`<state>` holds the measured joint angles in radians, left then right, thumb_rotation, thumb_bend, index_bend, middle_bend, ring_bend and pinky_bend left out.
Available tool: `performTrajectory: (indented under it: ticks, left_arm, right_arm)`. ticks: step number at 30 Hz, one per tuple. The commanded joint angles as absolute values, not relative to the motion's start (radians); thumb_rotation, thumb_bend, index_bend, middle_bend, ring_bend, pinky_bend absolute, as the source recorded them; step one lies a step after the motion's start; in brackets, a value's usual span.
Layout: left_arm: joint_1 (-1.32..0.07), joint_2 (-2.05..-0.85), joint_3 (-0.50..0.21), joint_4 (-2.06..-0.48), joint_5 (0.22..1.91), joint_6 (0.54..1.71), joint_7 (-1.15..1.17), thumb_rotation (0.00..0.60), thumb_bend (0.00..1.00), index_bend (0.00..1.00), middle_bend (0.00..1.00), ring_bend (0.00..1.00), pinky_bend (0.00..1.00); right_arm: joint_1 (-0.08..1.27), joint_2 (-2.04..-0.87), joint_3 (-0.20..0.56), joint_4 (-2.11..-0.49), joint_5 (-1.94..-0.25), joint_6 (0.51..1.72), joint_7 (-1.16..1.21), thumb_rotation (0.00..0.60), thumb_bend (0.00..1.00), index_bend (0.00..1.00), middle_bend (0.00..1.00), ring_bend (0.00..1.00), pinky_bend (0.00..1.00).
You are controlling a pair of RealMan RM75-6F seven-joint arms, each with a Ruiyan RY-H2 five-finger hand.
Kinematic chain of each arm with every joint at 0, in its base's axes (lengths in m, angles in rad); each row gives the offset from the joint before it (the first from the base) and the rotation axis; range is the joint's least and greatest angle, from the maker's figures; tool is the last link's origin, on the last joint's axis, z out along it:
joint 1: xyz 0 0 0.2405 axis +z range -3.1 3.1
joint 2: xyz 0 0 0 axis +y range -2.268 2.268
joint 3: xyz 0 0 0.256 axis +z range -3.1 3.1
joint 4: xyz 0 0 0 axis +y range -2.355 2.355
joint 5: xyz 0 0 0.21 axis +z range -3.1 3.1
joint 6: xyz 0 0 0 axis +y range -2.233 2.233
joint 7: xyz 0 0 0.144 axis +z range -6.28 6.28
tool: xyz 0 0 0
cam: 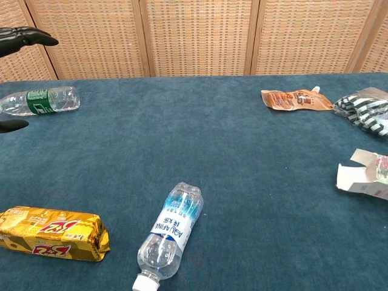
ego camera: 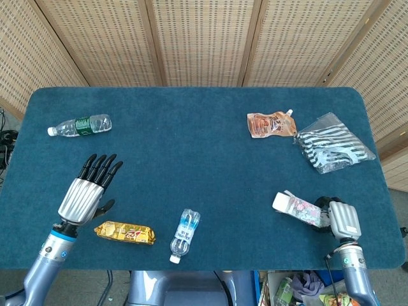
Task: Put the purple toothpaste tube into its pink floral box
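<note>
The pink floral box [ego camera: 297,208] lies flat on the blue table [ego camera: 210,172] at the front right, its white open flap pointing left. In the chest view the box [cam: 364,179] shows at the right edge with the flaps spread. My right hand [ego camera: 338,217] sits at the box's right end, and its dark fingers [ego camera: 322,204] grip that end. No purple toothpaste tube shows in either view. My left hand [ego camera: 87,193] hovers open over the front left of the table, fingers straight and apart; the chest view shows only its fingertips [cam: 25,37].
A golden snack bar [ego camera: 125,233] and a small water bottle [ego camera: 185,234] lie near the front edge. A green-label bottle [ego camera: 80,125] lies at the far left. A brown spouted pouch [ego camera: 271,124] and a striped plastic bag [ego camera: 333,143] lie at the back right.
</note>
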<state>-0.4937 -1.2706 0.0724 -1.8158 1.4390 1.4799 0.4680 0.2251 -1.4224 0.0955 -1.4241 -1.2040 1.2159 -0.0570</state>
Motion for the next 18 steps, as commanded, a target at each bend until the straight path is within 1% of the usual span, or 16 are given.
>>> performTrajectory:
  ticks: [1, 3, 4, 7, 10, 12, 18]
  left_arm:
    - [-0.473, -1.28, 0.07, -1.796, 1.446, 1.482, 0.44, 0.6, 0.26, 0.0, 0.0, 0.0, 0.0]
    - [-0.462, -1.283, 0.068, -1.787, 1.447, 1.482, 0.423, 0.6, 0.26, 0.0, 0.0, 0.0, 0.0]
    - [-0.457, -1.285, 0.066, -1.784, 1.447, 1.484, 0.415, 0.6, 0.26, 0.0, 0.0, 0.0, 0.0]
    - [-0.439, -1.287, 0.065, -1.778, 1.453, 1.494, 0.392, 0.6, 0.26, 0.0, 0.0, 0.0, 0.0]
    - [-0.415, -1.291, 0.063, -1.768, 1.469, 1.508, 0.367, 0.6, 0.26, 0.0, 0.0, 0.0, 0.0]
    - [-0.404, -1.293, 0.063, -1.764, 1.473, 1.512, 0.357, 0.6, 0.26, 0.0, 0.0, 0.0, 0.0]
    - [-0.368, -1.297, 0.067, -1.739, 1.478, 1.517, 0.327, 0.6, 0.26, 0.0, 0.0, 0.0, 0.0]
  right_arm:
    - [0.226, -1.419, 0.083, -1.423, -1.201, 1.183, -0.045, 0.6, 0.01, 0.41, 0.24, 0.11, 0.23]
    - [0.228, -1.419, 0.082, -1.424, -1.205, 1.174, -0.037, 0.6, 0.01, 0.32, 0.15, 0.02, 0.17]
    - [0.229, -1.419, 0.081, -1.425, -1.208, 1.171, -0.033, 0.6, 0.01, 0.28, 0.1, 0.0, 0.15]
    - [0.229, -1.42, 0.081, -1.427, -1.22, 1.173, -0.018, 0.6, 0.01, 0.2, 0.01, 0.0, 0.07]
    - [0.228, -1.416, 0.085, -1.43, -1.242, 1.185, 0.003, 0.6, 0.01, 0.14, 0.0, 0.0, 0.02]
    - [0.225, -1.417, 0.089, -1.43, -1.258, 1.204, 0.015, 0.6, 0.01, 0.11, 0.0, 0.0, 0.0]
    - [0.215, -1.397, 0.094, -1.446, -1.334, 1.274, 0.056, 0.6, 0.01, 0.08, 0.0, 0.0, 0.0]
